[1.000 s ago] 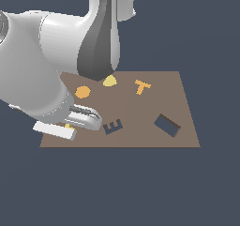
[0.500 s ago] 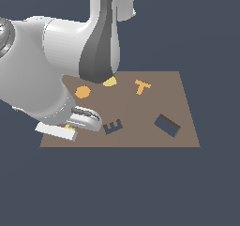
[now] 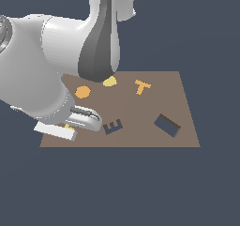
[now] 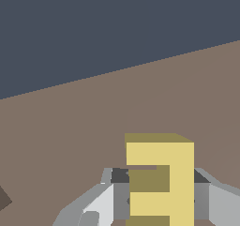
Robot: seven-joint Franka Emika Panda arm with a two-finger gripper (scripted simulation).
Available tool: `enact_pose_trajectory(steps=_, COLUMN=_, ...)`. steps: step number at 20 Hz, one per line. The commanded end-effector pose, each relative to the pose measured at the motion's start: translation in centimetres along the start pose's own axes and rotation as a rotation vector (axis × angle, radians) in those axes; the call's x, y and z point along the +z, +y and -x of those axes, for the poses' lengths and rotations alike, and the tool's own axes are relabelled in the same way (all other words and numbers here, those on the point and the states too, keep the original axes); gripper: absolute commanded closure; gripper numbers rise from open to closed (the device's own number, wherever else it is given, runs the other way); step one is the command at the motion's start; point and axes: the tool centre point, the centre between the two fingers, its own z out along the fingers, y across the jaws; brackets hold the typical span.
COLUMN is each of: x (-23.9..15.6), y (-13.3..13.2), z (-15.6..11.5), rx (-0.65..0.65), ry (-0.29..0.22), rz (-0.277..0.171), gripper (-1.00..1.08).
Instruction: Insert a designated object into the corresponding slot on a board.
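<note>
The yellow E-shaped designated object [image 4: 159,183] sits between my gripper's [image 4: 160,192] fingers [image 4: 117,194], with the dark pads pressed against both its sides. In the exterior view my gripper [image 3: 70,127] is low over the near corner of the brown board [image 3: 140,108] on the exterior view's left. Only a sliver of the yellow object [image 3: 69,125] shows there. The dark navy E-shaped slot [image 3: 113,126] lies a short way to the gripper's right and is unoccupied.
On the board are an orange disc [image 3: 82,92], an orange T piece [image 3: 142,86], a yellow shape [image 3: 109,81] half hidden by the arm, and a dark rectangular recess [image 3: 167,124]. The bulky arm [image 3: 42,75] covers the board's left part.
</note>
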Motion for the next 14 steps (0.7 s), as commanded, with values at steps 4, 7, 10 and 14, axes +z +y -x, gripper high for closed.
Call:
enact_pose_trajectory(steps=4, x=0.04, y=-0.06, z=-0.08, rx=-0.019, ry=-0.001, rz=0.0, gripper=1.08)
enact_pose_trajectory(steps=7, x=0.02, y=-0.19, z=-0.26, rx=-0.05, ry=-0.001, rz=0.0, gripper=1.08)
enact_pose_trajectory(steps=10, x=0.01, y=-0.38, z=-0.52, rx=-0.095, ry=-0.001, rz=0.0, gripper=1.08)
enact_pose_trajectory(steps=14, x=-0.03, y=-0.75, z=-0.96, rx=-0.178, ry=0.0, rz=0.0, gripper=1.08)
